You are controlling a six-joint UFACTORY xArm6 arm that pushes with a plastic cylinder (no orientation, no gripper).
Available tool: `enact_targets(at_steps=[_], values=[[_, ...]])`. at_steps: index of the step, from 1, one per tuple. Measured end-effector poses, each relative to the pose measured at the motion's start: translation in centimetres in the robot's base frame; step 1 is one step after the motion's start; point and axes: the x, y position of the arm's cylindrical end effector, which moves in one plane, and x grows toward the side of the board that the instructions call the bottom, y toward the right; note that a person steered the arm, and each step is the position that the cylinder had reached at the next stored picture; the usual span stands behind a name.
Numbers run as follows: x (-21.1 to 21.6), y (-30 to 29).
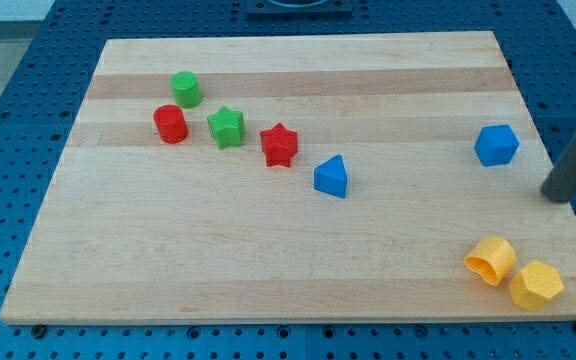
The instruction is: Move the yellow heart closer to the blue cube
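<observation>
The yellow heart [491,260] lies near the board's bottom right corner, touching a second yellow block with a pentagon-like shape [536,284] to its right. The blue cube [496,145] sits at the right side of the board, well above the heart. My tip [557,194] is at the right edge, to the right of and slightly below the blue cube and above the two yellow blocks, touching none of them.
A blue triangular block [332,177] lies near the middle. To its upper left are a red star [279,145], a green star [226,127], a red cylinder [170,124] and a green block [186,89]. The wooden board [268,250] rests on a blue perforated table.
</observation>
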Motion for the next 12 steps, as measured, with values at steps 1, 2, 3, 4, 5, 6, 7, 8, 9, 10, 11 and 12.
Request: enact_targets(at_steps=[1,2,3,4,5,6,7,8,9,10,11,12], values=[[-1.6,-1.4],[-2.6,-3.7],[-4.3,-6.4],[-2.6,-4.2],[5.1,3.8],[12.5,4.5],[13.8,3.1],[13.4,-0.8],[13.7,-1.5],[13.7,-0.8],[13.8,-6.8],[13.8,-9.5]])
